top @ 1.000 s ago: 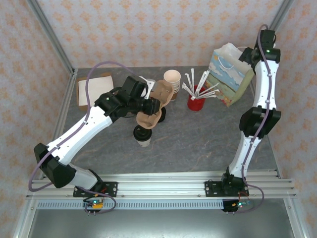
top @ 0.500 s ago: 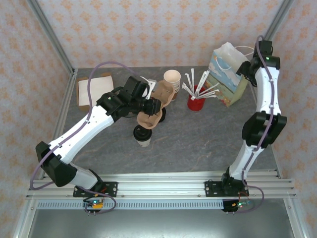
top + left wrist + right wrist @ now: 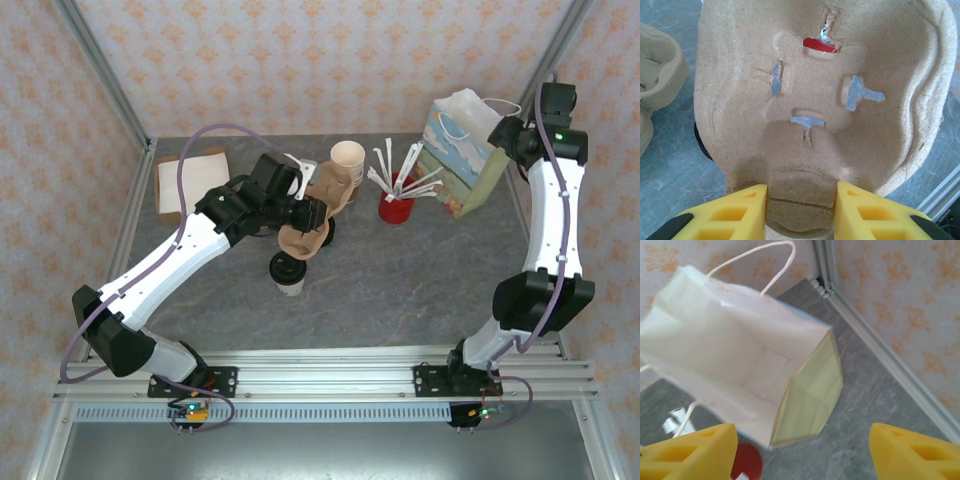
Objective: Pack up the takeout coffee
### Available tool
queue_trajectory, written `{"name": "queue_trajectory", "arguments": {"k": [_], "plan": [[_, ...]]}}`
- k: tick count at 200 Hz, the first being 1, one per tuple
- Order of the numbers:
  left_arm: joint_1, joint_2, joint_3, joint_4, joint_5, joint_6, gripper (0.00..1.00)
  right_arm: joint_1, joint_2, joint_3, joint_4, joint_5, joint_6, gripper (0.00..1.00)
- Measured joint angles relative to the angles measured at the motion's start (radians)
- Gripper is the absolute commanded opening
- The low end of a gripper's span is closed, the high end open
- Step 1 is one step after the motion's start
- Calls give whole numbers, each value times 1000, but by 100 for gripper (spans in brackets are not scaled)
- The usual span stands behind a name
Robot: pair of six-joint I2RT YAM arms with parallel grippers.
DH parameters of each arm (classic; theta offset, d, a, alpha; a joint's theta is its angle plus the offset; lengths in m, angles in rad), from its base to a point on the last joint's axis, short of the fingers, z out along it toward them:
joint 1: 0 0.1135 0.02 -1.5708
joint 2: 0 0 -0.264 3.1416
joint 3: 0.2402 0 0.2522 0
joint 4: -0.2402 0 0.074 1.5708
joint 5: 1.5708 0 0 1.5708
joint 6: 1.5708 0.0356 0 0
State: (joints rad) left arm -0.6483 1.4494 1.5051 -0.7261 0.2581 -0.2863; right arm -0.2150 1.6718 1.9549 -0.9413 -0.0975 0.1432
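The takeout coffee [image 3: 288, 273] is a small white paper cup, capped by a round black lid. It stands upright on the grey marbled surface [image 3: 400, 290] left of centre. Its long axis is vertical and the lid faces straight up toward the top camera. Just behind it, and partly overlapping it in that view, a moulded brown pulp carrier [image 3: 305, 238] is held tilted above the surface. The left fingers [image 3: 289, 213] are clamped on the carrier's near rim. In the left wrist view the two yellow fingers [image 3: 800, 212] pinch a tab of the carrier [image 3: 815, 100], whose underside shows cross-shaped slits. A dark curved edge peeks out below its left side, and what it belongs to cannot be told. More carriers [image 3: 328, 190] lie behind, beside a stack of lidless cups [image 3: 347, 160]. To the right of these, a red cup [image 3: 396, 210] bristles with white stirrers [image 3: 405, 168]. A gift bag [image 3: 460, 150] stands at the far right, and a flat white-and-brown pack [image 3: 190, 183] lies at the far left. The right fingers [image 3: 503, 130] hover by the bag's upper edge. In the right wrist view they [image 3: 802, 452] are spread wide with nothing between them, above the bag's [image 3: 755, 365] open white mouth.
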Motion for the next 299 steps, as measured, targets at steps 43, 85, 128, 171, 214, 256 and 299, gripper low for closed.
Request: {"name": "queue_trajectory", "arguments": {"k": [43, 85, 128, 171, 214, 256, 299], "plan": [[0, 0, 0, 4, 0, 6, 35, 0, 278, 298, -33, 76, -71, 70], [0, 0, 0, 4, 0, 11, 35, 0, 485, 522, -133, 51, -118, 65], [0, 4, 0, 5, 0, 23, 35, 0, 488, 523, -135, 16, -160, 48], [0, 20, 0, 4, 0, 26, 35, 0, 518, 559, -135, -4, -193, 37], [0, 20, 0, 4, 0, 26, 35, -2, 523, 565, -138, -3, -219, 18], [0, 20, 0, 5, 0, 26, 35, -2, 501, 535, -146, 29, -219, 9], [0, 20, 0, 5, 5, 26, 35, -2, 429, 489, -214, 98, -199, 1]]}}
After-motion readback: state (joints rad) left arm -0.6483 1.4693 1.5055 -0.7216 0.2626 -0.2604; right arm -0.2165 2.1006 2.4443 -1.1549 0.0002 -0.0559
